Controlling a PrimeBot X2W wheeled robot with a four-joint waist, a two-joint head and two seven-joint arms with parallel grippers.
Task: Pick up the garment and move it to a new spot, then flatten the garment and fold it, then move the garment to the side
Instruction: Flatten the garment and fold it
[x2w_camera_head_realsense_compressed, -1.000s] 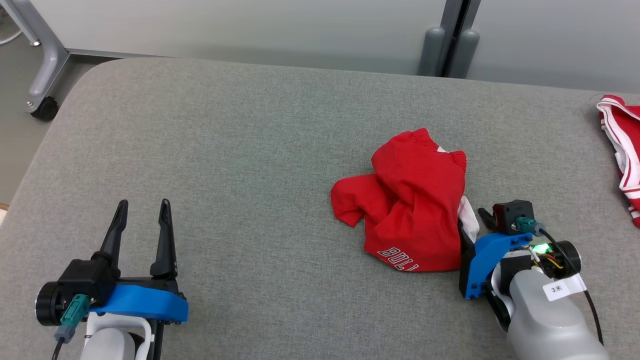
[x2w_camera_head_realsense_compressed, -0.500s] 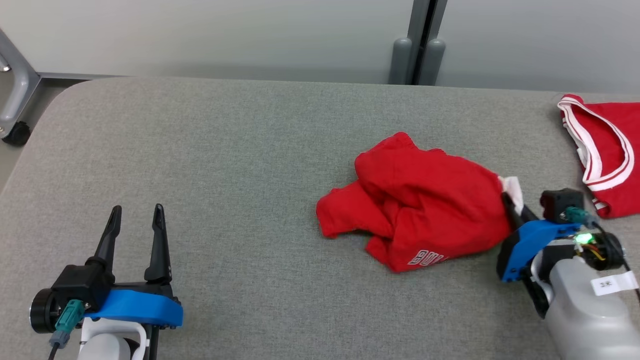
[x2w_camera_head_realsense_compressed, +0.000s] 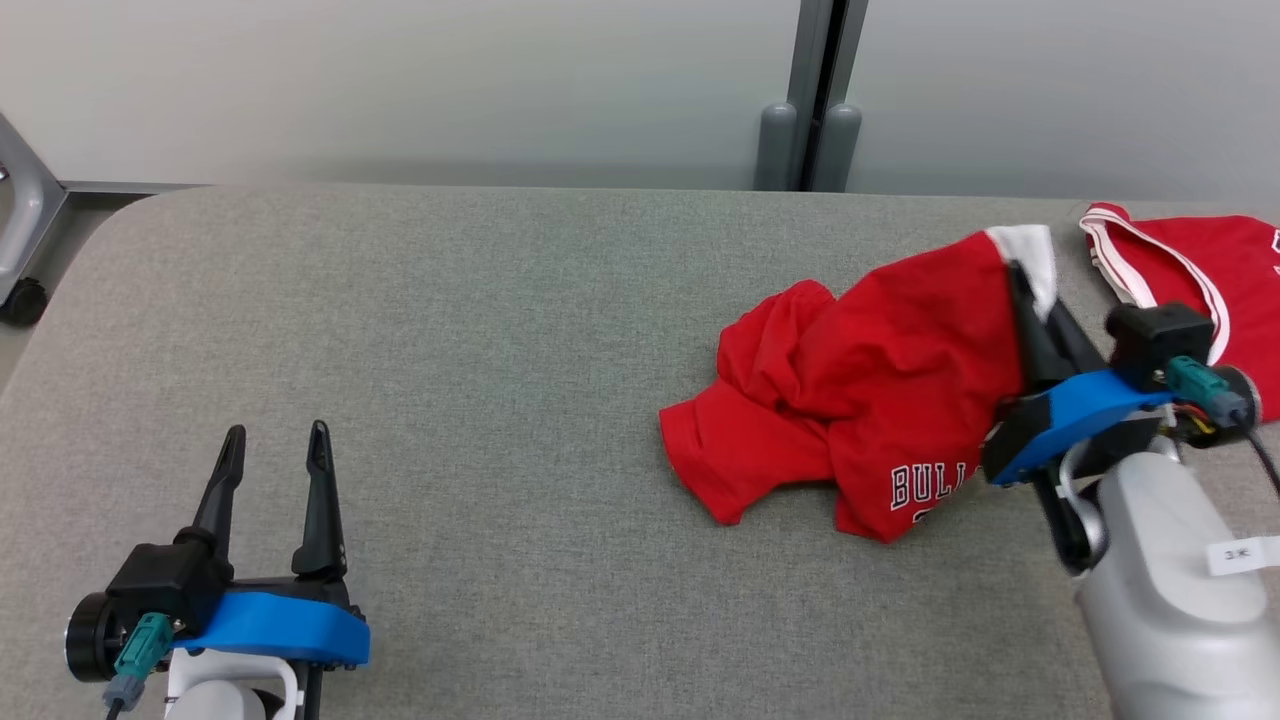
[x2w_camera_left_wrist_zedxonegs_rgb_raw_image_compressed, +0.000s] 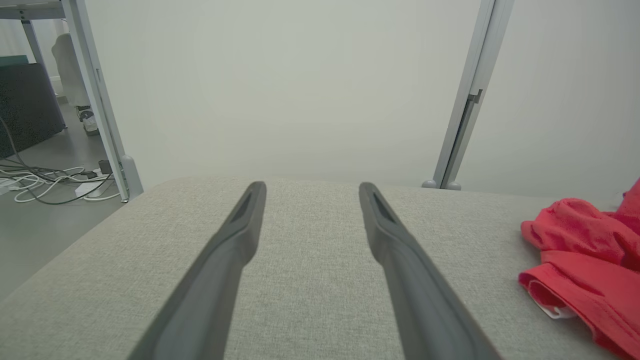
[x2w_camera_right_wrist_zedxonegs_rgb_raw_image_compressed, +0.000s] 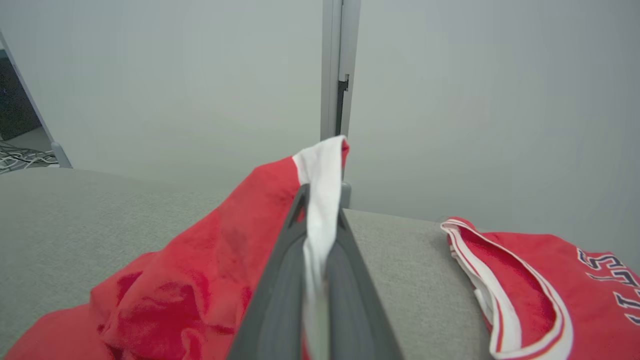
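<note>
The garment (x2w_camera_head_realsense_compressed: 880, 400) is a crumpled pair of red shorts with white lettering, right of centre on the grey padded table (x2w_camera_head_realsense_compressed: 450, 330). My right gripper (x2w_camera_head_realsense_compressed: 1030, 290) is shut on its white-trimmed edge and holds that edge raised, while the rest trails down to the table. In the right wrist view the white strip of the garment (x2w_camera_right_wrist_zedxonegs_rgb_raw_image_compressed: 320, 200) is pinched between the closed fingers (x2w_camera_right_wrist_zedxonegs_rgb_raw_image_compressed: 285, 280). My left gripper (x2w_camera_head_realsense_compressed: 275, 450) rests open at the lower left with nothing between its fingers (x2w_camera_left_wrist_zedxonegs_rgb_raw_image_compressed: 235, 250). The garment's lower fold (x2w_camera_left_wrist_zedxonegs_rgb_raw_image_compressed: 580, 260) lies at the right edge of the left wrist view.
A second red garment with white stripes (x2w_camera_head_realsense_compressed: 1190, 270) lies at the table's far right edge, close to my right gripper, and appears as the striped garment (x2w_camera_right_wrist_zedxonegs_rgb_raw_image_compressed: 530, 295) in the right wrist view. A grey wall and a post (x2w_camera_head_realsense_compressed: 815, 90) stand behind the table. Cables (x2w_camera_left_wrist_zedxonegs_rgb_raw_image_compressed: 45, 180) lie on the floor at left.
My right gripper closed on the garment's white edge and lifted it up and to the right, stretching the cloth out. The head camera shifted. The left gripper stayed put.
</note>
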